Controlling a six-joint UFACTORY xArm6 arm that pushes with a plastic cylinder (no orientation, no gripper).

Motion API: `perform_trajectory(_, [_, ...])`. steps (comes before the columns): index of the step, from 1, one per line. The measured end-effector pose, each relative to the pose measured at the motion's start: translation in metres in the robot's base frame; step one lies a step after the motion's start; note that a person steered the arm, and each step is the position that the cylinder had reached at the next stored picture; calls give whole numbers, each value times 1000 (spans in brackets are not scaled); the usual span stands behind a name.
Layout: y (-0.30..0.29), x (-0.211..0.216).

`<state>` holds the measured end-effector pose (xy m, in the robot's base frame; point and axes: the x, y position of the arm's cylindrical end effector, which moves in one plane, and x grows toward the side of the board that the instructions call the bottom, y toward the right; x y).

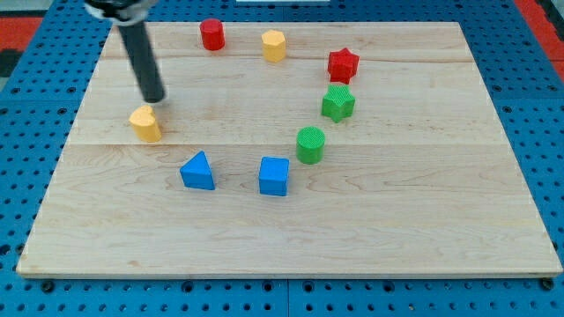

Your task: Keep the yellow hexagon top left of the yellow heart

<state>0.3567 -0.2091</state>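
The yellow hexagon stands near the view's top, a little left of centre. The yellow heart stands at the view's left, lower down, so the hexagon is up and to the right of the heart. My tip rests on the board just above and slightly right of the yellow heart, very close to it; I cannot tell if they touch. The dark rod rises from the tip towards the view's top left.
A red cylinder stands left of the hexagon. A red star, a green star and a green cylinder run down the right of centre. A blue triangle and a blue cube stand below. The wooden board lies on blue pegboard.
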Motion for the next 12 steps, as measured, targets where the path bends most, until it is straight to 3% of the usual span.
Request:
perform_trajectory(1, [-10,49])
perform_trajectory(2, [60,82])
perform_trajectory(3, [62,49])
perform_trajectory(4, [98,-18])
perform_trajectory(5, [185,-28])
perform_trajectory(6, [228,-78])
perform_trajectory(7, [234,-110])
perform_trajectory(8, [189,-134])
perform_trajectory(9, [152,-91])
perform_trajectory(12, [135,-83])
